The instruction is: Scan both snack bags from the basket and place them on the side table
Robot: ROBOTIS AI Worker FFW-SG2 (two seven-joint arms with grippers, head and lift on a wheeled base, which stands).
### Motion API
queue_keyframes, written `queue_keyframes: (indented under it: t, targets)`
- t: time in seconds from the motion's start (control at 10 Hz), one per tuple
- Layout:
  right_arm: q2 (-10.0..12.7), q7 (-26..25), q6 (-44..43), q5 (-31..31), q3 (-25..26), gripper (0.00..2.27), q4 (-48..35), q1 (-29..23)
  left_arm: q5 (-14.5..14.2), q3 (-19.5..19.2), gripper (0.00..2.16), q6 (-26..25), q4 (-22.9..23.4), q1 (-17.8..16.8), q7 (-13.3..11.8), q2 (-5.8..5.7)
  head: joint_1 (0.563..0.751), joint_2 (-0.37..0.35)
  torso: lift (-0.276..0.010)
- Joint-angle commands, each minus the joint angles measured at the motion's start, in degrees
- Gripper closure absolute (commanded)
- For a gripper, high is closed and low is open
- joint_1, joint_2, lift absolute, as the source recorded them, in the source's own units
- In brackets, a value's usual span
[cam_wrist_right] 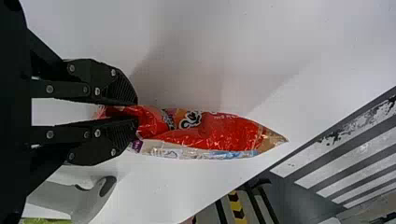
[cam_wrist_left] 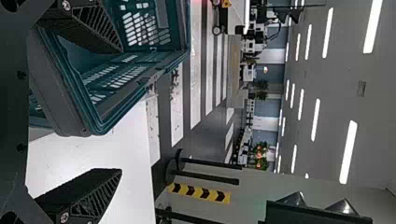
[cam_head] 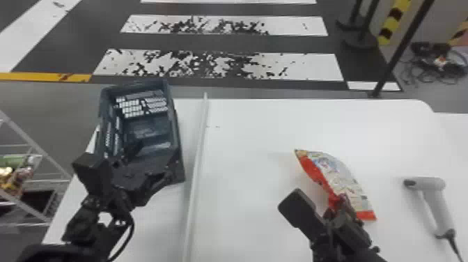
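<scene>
I have the right gripper (cam_head: 338,206) over the bench (cam_head: 250,139), its fingers pinching one end of a red and white snack bag (cam_head: 343,176). The bag's free end points toward the far edge of the bench, and I can't tell whether its underside touches the surface. On my left, the basket (cam_head: 176,139) stands by the bench's far left corner, close to the left edge, its open top facing up. It is dark blue-green, and I can see slotted walls and part of the floor inside; the left arm covers the near end, so what lies there is hidden from me. The left gripper (cam_head: 153,163) is at that near end with its fingers spread: from its wrist camera one finger is at the basket's opening, the other outside the wall. A raised strip (cam_head: 196,174) runs from the far edge toward the near one, between basket and bag. The scanner (cam_head: 433,202) lies toward the bench's right edge, apart from the bag, its cable leading to the near side. Past the bench's left edge is a wire rack (cam_head: 38,146), with a green item (cam_head: 15,160) and some gold and brown items (cam_head: 15,183) on it, too blurred to name.
</scene>
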State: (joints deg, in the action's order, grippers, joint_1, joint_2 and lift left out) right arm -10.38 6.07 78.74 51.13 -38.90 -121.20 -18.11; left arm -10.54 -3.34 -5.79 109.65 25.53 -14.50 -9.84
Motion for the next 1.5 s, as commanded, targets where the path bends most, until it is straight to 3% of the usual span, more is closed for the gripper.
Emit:
queue_keyframes:
  t: [0.0,0.9,1.0,1.2,1.4]
  targets:
    - [0.09,0.0,0.5,-3.58,0.75,0.0,-1.14,0.0,-0.01,0.0,0.09,-0.15,-0.14,-0.04,-0.09,0.0,0.695,0.061,-0.075]
    - [1.23,5.62,3.31,-35.05,20.18,0.14,-13.18,-0.44,-0.1,0.0,0.09,-0.15,-0.22,-0.04,-0.09,0.09,0.695,0.092,-0.075]
    - [1.67,7.82,2.43,-37.51,22.29,0.58,-13.18,-0.44,-0.01,0.0,0.09,0.03,-0.22,-0.04,-0.09,0.09,0.695,0.098,-0.075]
    - [2.11,7.82,0.68,-38.74,23.6,2.2,-13.1,-0.26,-0.01,0.0,0.09,0.03,-0.22,0.05,-0.09,0.09,0.695,0.11,-0.075]
    - [2.38,8.0,-4.6,-39.18,24.75,2.26,-10.72,0.62,-0.01,0.0,0.09,0.03,-0.05,0.22,-0.09,0.0,0.695,0.108,-0.075]
